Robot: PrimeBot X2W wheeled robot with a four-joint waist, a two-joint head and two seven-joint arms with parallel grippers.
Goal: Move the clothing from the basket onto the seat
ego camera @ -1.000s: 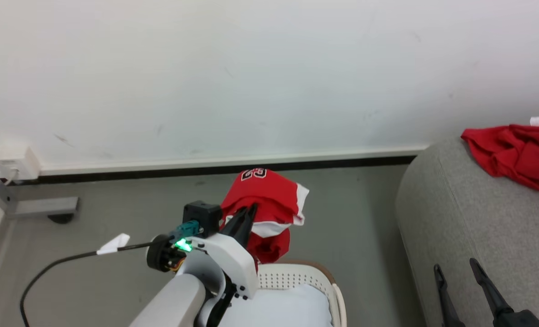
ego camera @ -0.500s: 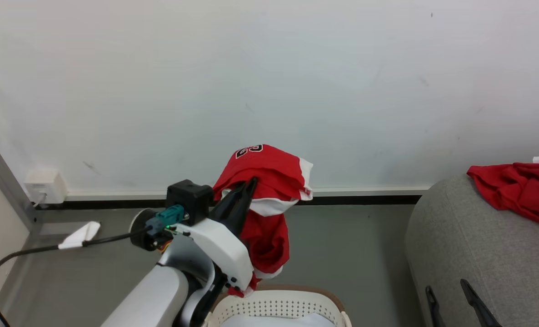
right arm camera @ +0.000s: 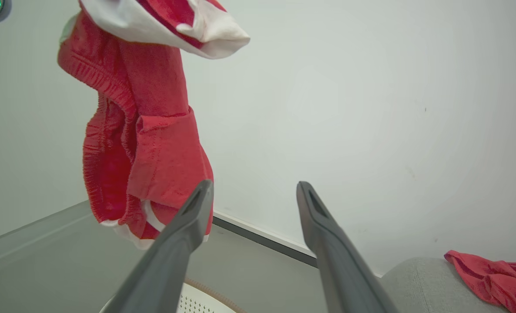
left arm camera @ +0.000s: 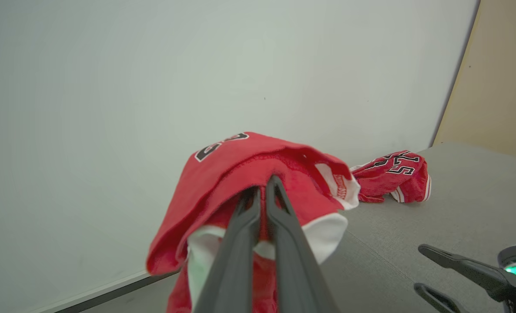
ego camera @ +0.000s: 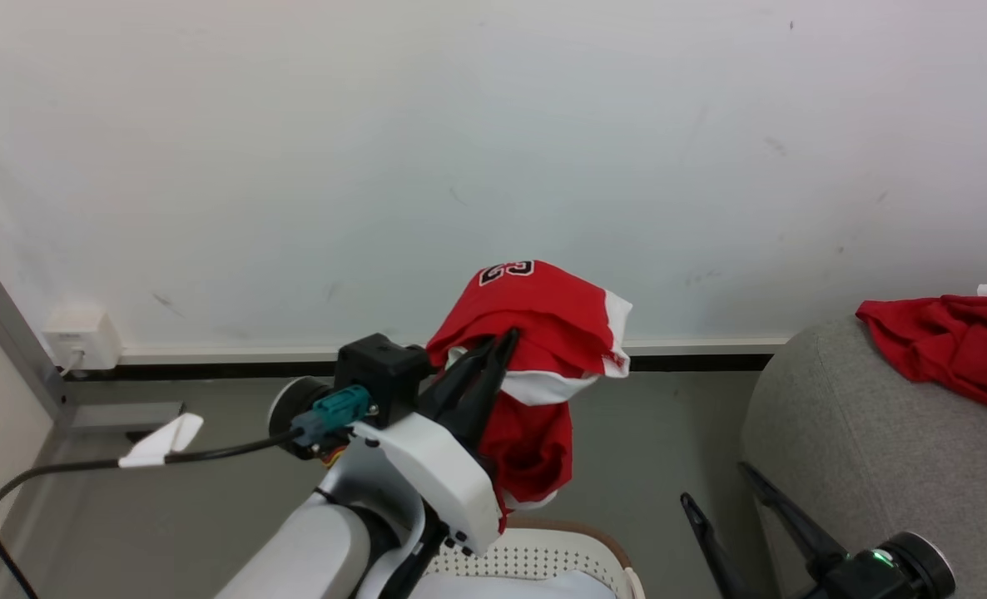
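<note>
My left gripper [ego camera: 506, 341] is shut on red shorts [ego camera: 543, 308] with white trim and a small "23" mark, held high above the cream basket [ego camera: 578, 531]. The left wrist view has the closed fingers [left arm camera: 262, 184] pinching the shorts [left arm camera: 223, 174]. A red jersey [ego camera: 943, 341] with black-and-white numbers [left arm camera: 393, 174] lies on the grey seat [ego camera: 860, 433] at the right. My right gripper [ego camera: 714, 487] is open and empty, low beside the seat's front. In its own view the right gripper [right arm camera: 254, 187] points at the wall with the hanging shorts [right arm camera: 153, 152] to its left.
White padding [ego camera: 527, 586] lies in the basket. A wall outlet [ego camera: 77, 337], a grey metal post [ego camera: 2, 324] and a black cable with a white tag [ego camera: 165, 441] are at the left. Grey floor runs between basket and seat, under a white wall.
My left gripper has carried the shorts up out of the basket and to the right, toward the seat. My right gripper has risen further into view beside the seat. The camera tilted up.
</note>
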